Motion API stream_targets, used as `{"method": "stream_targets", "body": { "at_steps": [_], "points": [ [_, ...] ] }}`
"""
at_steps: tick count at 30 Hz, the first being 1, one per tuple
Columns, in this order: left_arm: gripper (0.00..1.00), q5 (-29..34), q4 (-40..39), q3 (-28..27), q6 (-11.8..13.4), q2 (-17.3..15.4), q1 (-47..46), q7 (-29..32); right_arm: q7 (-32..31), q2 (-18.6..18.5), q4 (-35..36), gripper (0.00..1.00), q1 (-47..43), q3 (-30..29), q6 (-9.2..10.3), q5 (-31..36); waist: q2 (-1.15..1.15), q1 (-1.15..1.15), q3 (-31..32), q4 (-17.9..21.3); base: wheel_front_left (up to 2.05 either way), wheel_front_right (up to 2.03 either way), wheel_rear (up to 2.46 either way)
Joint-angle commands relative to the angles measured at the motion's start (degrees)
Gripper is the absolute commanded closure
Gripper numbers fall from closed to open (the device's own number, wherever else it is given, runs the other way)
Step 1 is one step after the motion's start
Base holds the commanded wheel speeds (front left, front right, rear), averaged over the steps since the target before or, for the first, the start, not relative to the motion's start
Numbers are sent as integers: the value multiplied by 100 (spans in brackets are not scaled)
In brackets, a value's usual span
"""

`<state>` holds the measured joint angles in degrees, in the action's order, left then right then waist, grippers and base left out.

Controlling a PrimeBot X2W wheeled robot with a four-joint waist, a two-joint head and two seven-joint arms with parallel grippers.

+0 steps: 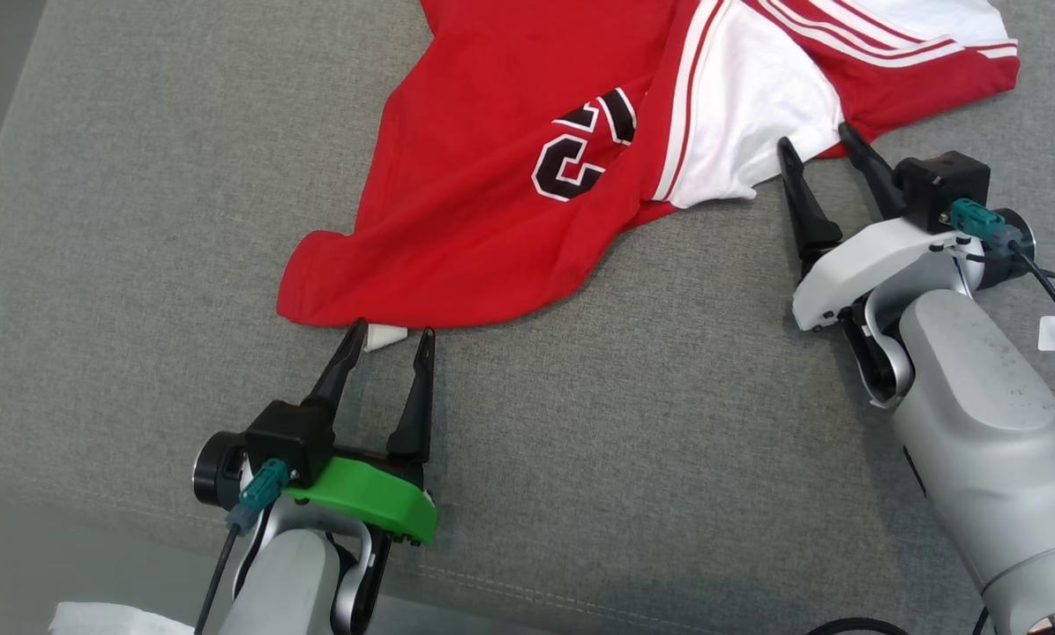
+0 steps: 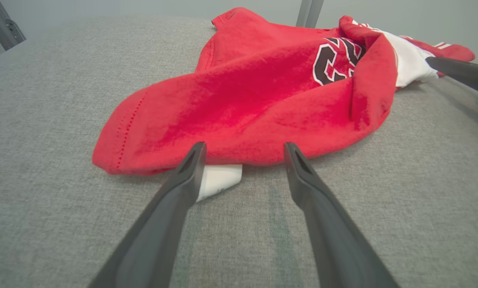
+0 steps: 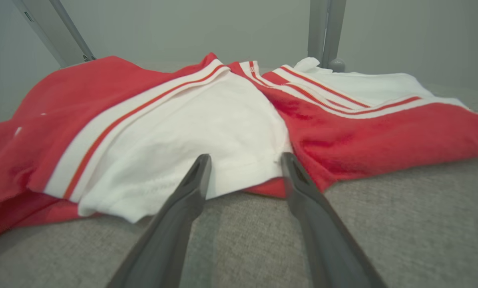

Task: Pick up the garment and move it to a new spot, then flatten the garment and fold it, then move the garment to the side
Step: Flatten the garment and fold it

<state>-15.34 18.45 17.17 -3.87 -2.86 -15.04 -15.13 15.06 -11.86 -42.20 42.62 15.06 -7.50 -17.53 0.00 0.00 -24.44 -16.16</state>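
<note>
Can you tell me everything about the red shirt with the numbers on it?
The shirt is soft red cloth with white panels, red-and-white stripes and black numbers outlined in white. It lies crumpled and partly folded over itself on the grey surface. A small white tag pokes from under its near hem. The left gripper and right gripper, both open, have their tips at its edges, not gripping it.
</note>
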Motion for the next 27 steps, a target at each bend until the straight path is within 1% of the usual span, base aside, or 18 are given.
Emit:
{"method": "stream_targets", "body": {
  "at_steps": [1,7,15,18,23,25,27],
  "points": [
    [0,1,-23,4,-13,-10,-47,1,13,24,6,10,-82,25,3,-38,0,0,8,-1,0,0,0],
    [0,10,-7,-3,-19,-10,4,1,13,30,115,9,-122,22,3,-65,0,0,43,-1,0,0,0],
    [0,23,68,-10,-24,-10,9,1,13,-5,-242,8,-80,-225,3,-48,0,0,53,3,0,0,0],
    [0,32,68,6,-28,-10,4,1,13,22,-298,10,-62,-266,4,-25,0,0,58,-9,0,0,0],
    [0,34,73,11,-39,-10,28,1,13,52,-337,10,-11,-351,3,-55,0,0,68,-38,0,0,0],
    [0,42,73,9,-48,-10,41,2,13,54,-361,11,29,-376,3,-56,0,0,72,-56,0,0,0],
    [0,49,75,3,-53,-10,52,2,13,62,-374,16,66,-350,3,-52,0,0,75,-73,0,0,0]
  ]
}}
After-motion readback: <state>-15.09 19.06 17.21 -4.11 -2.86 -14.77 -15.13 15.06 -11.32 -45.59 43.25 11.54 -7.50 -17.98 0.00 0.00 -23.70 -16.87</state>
